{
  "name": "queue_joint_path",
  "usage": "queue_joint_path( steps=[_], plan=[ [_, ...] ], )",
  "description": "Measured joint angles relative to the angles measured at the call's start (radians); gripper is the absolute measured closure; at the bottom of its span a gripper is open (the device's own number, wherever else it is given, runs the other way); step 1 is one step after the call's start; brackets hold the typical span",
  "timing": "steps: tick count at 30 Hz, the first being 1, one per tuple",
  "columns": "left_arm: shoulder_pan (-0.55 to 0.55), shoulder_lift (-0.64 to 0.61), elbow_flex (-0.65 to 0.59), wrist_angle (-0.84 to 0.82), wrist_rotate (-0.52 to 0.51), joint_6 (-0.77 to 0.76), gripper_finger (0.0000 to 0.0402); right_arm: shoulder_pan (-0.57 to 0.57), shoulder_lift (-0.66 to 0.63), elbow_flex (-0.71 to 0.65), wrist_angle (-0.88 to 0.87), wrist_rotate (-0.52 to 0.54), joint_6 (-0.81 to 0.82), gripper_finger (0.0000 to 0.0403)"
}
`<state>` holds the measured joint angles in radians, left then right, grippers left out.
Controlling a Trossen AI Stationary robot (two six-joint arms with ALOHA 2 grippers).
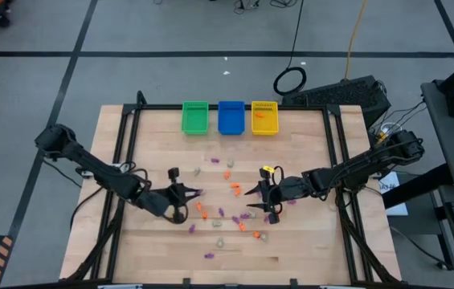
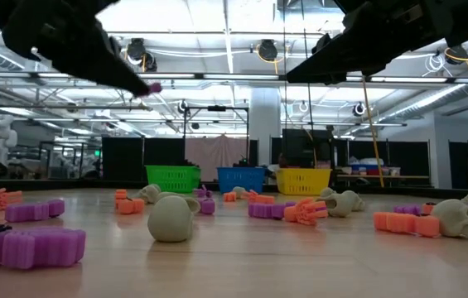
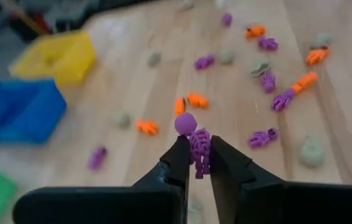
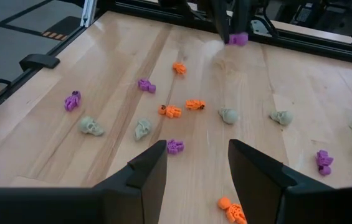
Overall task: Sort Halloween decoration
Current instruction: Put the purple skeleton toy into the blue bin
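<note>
Left gripper (image 3: 199,163) raised above the table (image 1: 307,241), fingers pinching a purple skeleton trinket (image 3: 198,148) whose head protrudes past the tips. Right gripper (image 4: 195,163) hovers nearby with fingers spread, holding nothing. Remaining orange, purple and beige trinkets (image 1: 231,189) lie scattered mid-table, well apart from the green bin (image 1: 195,117), blue bin (image 1: 231,117) and yellow bin (image 1: 264,117) at its far edge

Bright, even overhead light from white ceiling strip lamps (image 2: 225,50) glares at twelve o'clock in the low view; shadows are soft. The yellow rectangular plastic bin (image 3: 60,56) is blurred.
</note>
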<state>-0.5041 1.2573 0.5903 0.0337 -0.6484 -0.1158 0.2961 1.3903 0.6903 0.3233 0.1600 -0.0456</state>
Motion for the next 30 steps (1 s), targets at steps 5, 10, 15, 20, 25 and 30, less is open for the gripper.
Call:
queue_joint_path(
  steps=[5, 10, 15, 20, 25, 30],
  plan=[
    [0.0, -0.012, 0.008, 0.044, -0.002, 0.331, 0.0362, 0.0, 0.0, 0.0, -0.001, 0.0, 0.0, 0.0243],
    [0.0, -0.012, 0.009, 0.058, -0.008, 0.638, 0.0362, 0.0, 0.0, 0.0, -0.004, 0.0, 0.0, 0.0243],
    [0.0, -0.012, 0.009, 0.056, -0.024, 0.805, 0.0362, 0.0, 0.0, 0.0, -0.009, 0.0, 0.005, 0.0243],
    [0.0, -0.012, 0.009, 0.056, -0.068, 0.932, 0.0362, 0.0, 0.0, 0.0, -0.013, 0.0, 0.006, 0.0243],
    [0.0, -0.012, 0.009, 0.055, -0.112, 1.059, 0.0362, 0.0, 0.0, 0.0, -0.014, 0.0, 0.007, 0.0243],
    [0.0, -0.012, 0.009, 0.055, -0.121, 1.151, 0.0362, 0.0, 0.0, 0.0, -0.014, 0.0, 0.007, 0.0243]
  ],
)
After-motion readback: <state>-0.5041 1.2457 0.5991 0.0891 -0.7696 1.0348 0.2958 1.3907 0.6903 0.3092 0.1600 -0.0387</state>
